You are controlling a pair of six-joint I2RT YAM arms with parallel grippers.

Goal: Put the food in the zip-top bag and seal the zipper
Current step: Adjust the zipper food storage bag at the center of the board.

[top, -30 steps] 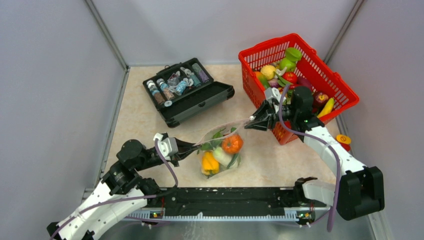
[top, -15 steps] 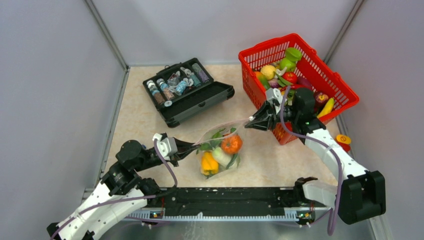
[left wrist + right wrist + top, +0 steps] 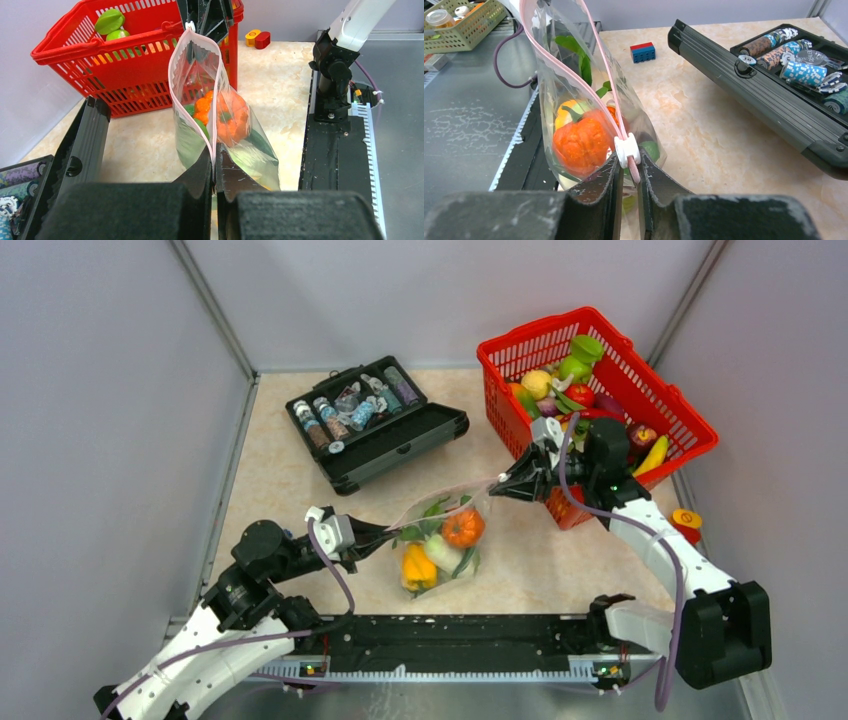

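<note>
**Top view.** The left gripper [image 3: 388, 532] and the right gripper [image 3: 503, 480] each hold one end of the clear bag [image 3: 445, 508]. The bag is stretched between them over the table [image 3: 280, 480], in front of the black case [image 3: 400, 440] and near the red basket [image 3: 530, 330]. I cannot tell whether its bottom touches the table. Inside it lie an orange pumpkin [image 3: 463, 528], a yellow pepper [image 3: 419, 566] and a white radish [image 3: 443, 552] with green leaves. Compared with a second ago, the bag, the food and the left arm sit where they were. Only the right arm's elbow block [image 3: 725, 630] is a touch lower in the view, and its fingertips are almost at the same spot.

**Left wrist view.** The left gripper's jaws are pressed together with no gap on the near end of the zipper [image 3: 214, 135]. From there the pink strip rises as a narrow loop with its two sides apart. It reaches the right gripper at the top, in front of the basket. The pumpkin shows through the plastic.

**Right wrist view.** The right gripper's jaws stand very narrow, pinching the pink strip just below the white slider [image 3: 627, 151], which sits at the fingertips. Beyond the slider the two halves of the strip spread apart. The pumpkin and leaves hang just behind it. On the table beyond are the case, holding poker chips, and a blue and red block [image 3: 642, 51].
</note>
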